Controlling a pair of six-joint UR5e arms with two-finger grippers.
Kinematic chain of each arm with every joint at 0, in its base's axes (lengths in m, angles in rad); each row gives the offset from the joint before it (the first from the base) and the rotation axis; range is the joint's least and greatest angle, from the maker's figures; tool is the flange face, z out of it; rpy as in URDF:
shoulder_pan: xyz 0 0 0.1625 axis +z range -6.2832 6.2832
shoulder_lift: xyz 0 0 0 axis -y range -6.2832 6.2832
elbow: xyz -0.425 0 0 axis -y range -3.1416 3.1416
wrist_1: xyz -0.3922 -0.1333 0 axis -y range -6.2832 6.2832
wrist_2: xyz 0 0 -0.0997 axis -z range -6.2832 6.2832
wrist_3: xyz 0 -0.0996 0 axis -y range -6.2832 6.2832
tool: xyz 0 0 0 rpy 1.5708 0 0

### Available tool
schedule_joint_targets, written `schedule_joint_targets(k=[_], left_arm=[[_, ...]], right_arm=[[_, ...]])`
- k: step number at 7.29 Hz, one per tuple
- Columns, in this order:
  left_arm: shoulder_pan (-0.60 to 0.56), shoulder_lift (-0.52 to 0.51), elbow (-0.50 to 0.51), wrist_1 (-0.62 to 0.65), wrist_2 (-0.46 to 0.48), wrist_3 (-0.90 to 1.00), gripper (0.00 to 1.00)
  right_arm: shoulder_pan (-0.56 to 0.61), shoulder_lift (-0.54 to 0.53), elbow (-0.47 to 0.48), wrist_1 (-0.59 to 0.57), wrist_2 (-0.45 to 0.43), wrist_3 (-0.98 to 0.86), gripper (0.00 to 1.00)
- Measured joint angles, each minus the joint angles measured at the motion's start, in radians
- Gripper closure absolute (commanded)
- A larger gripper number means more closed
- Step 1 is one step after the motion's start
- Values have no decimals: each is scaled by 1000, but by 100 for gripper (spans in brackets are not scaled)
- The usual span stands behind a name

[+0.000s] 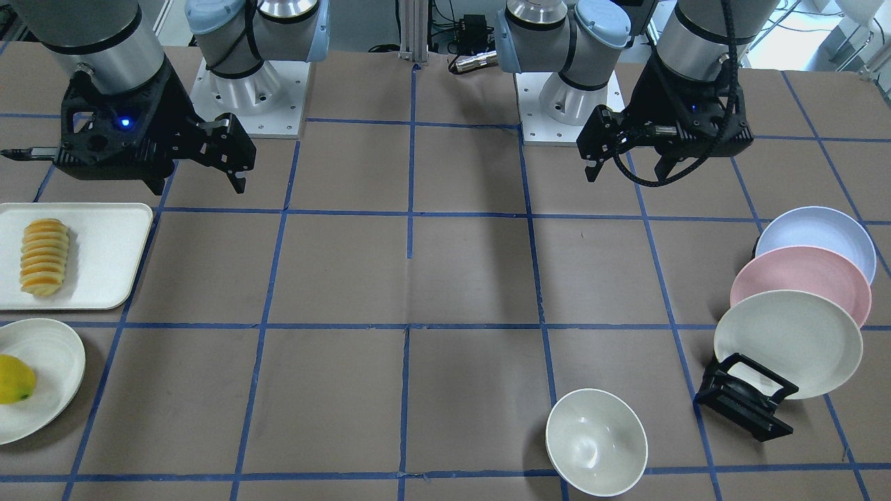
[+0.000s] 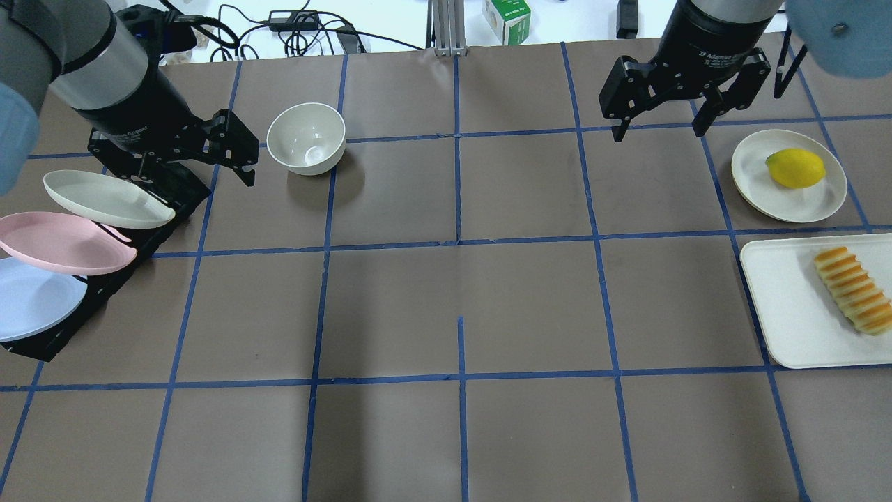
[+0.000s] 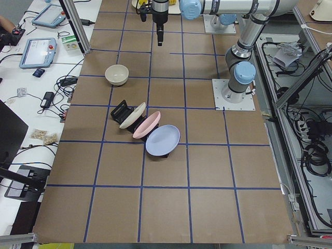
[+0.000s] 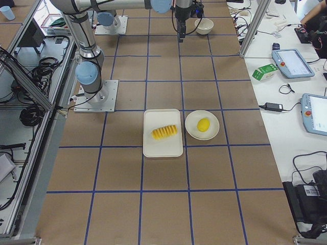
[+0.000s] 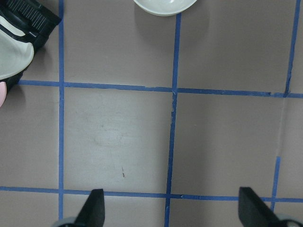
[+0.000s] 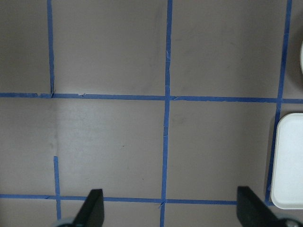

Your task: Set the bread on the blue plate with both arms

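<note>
Bread (image 2: 854, 289) first: oblong yellow-orange loaf, approx ten ridged slices w/ pale edges, browner on the crusts in the overhead view. It's lying flat on the white tray (image 2: 780, 293), near the tray's middle, nothing touching it. It sits well apart from the R gripper (image 2: 658, 132), out past that gripper's outer finger and nearer the robot. R fingers (image 6: 92, 208) are spread wide w/ nothing between them, only bare mat and blue tape below; in the R wrist view I see just the tray's corner beyond the right-hand fingertip, no bread. Beside the tray, further out on the table, is a small cream plate (image 2: 822, 199) w/ a lemon (image 2: 794, 168) on it, also outboard of the R fingers. The blue plate (image 1: 821, 240) is across the table, tilted in the black rack (image 1: 748, 400), in the slot nearest the robot, w/ the pink plate (image 1: 800, 278) next and the cream-white plate (image 1: 786, 341) at the far end, each overlapping the next in the front view. L gripper (image 1: 626, 175) hangs above the table, well apart from the blue plate. L fingers (image 5: 94, 208) are also wide apart, holding nothing. In the L wrist view the rack end and cream-white plate sit ahead of and outside the left-hand fingertip. The white bowl (image 2: 306, 138) is upright on the mat, ahead of the L fingers, roughly between their lines.
</note>
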Motion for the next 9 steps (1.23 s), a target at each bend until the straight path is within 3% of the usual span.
schedule_joint_targets(k=[7, 9], left_arm=[[17, 1, 16, 3, 4, 5, 0], [30, -5, 28, 2, 49, 41, 0]], right_arm=[[-13, -1, 1, 2, 62, 6, 0], [-15, 1, 2, -15, -1, 6, 0]])
